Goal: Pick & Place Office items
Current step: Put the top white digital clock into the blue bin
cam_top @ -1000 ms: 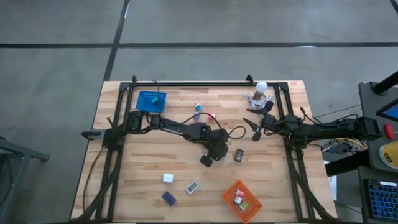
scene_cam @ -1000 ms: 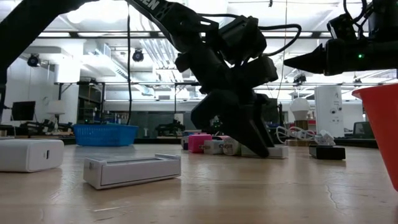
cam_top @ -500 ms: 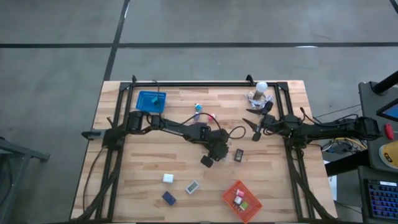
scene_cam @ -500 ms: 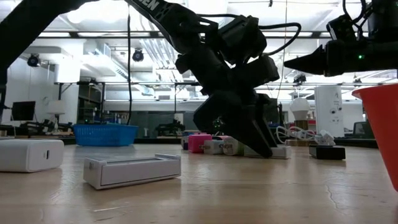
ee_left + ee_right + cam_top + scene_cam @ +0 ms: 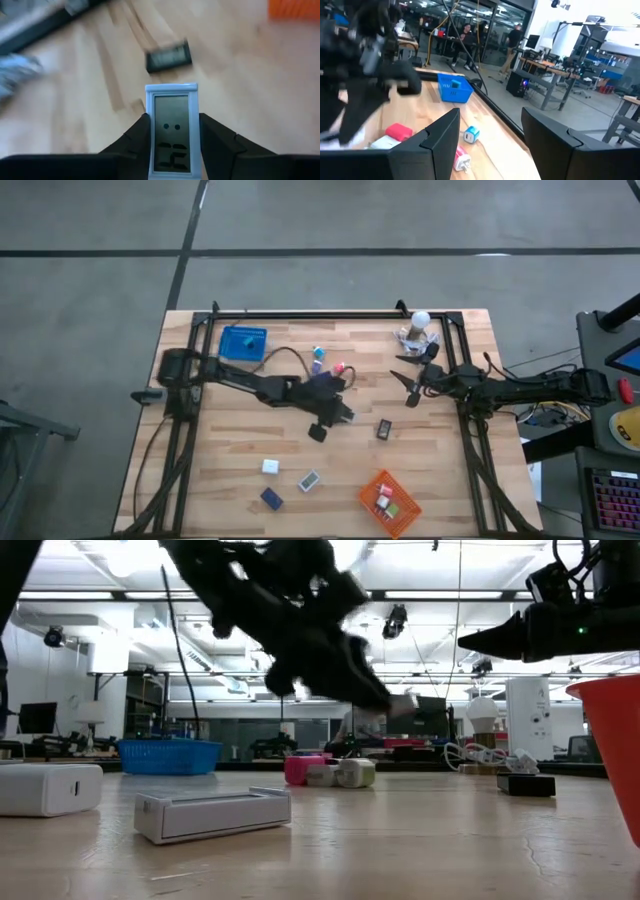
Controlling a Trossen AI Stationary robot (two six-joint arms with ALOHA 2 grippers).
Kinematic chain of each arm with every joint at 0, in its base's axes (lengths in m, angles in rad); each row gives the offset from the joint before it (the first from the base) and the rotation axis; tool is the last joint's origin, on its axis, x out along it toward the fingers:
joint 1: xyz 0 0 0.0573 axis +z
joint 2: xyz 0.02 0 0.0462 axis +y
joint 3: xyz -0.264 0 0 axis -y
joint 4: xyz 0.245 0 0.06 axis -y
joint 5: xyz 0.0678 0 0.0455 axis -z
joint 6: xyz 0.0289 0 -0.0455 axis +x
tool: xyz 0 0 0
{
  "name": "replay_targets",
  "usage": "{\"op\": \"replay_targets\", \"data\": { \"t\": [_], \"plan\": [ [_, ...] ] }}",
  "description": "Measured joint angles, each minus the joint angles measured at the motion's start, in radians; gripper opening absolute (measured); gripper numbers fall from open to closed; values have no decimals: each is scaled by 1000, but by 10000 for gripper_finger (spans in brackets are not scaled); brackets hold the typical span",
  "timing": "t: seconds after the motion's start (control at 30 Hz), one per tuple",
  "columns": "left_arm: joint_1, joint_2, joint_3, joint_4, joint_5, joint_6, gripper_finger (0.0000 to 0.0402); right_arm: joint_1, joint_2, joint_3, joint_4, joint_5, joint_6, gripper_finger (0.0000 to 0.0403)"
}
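My left gripper (image 5: 171,150) is shut on a small white-framed digital display (image 5: 171,131) and holds it above the middle of the table (image 5: 343,416); in the low view the display shows as a pale blur (image 5: 402,705) at the fingertips. A dark grey item (image 5: 168,56) lies flat on the wood just ahead of it (image 5: 384,429). My right gripper (image 5: 408,386) waits open above the table's right side, with nothing between its fingers (image 5: 490,135). My left gripper pinches the display's two long sides (image 5: 149,131) between its two fingers, at the end nearer the wrist. The fingers slant down from the table's left and lie along the display, which sticks out ahead of them. It hangs clear of the table, screen up.
A blue basket (image 5: 243,343) stands far left, an orange basket (image 5: 389,502) with small items near right. White and blue items (image 5: 270,467) (image 5: 310,480) (image 5: 271,499) lie near the front, small ones (image 5: 318,360) and a pink one (image 5: 340,368) behind the left arm. A ball-topped cluster (image 5: 418,330) stands far right.
My left gripper has risen and drawn back toward the table's left, tipping up so it points less steeply down. The white display has come up off the wood with it and now hangs clear. Most of this happened in the last half second.
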Motion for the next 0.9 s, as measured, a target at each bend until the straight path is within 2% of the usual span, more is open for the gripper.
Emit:
{"op": "replay_targets", "data": {
  "t": [0.17, 0.43, 0.63, 0.9],
  "plan": [
    [1, -128, -117, 181, 0, -35, 128, 0, 1, 0, 2, -13, 15, 210],
    [16, -258, -344, 483, -59, -84, 128, 1, 2, 0, 7, -163, 83, 210],
    [32, -354, -496, 606, -157, -108, 128, 1, 5, 0, 50, -289, 136, 210],
    [83, -521, -665, 651, -236, -131, 128, 20, 10, 0, 74, -342, 161, 210]
  ]
}}
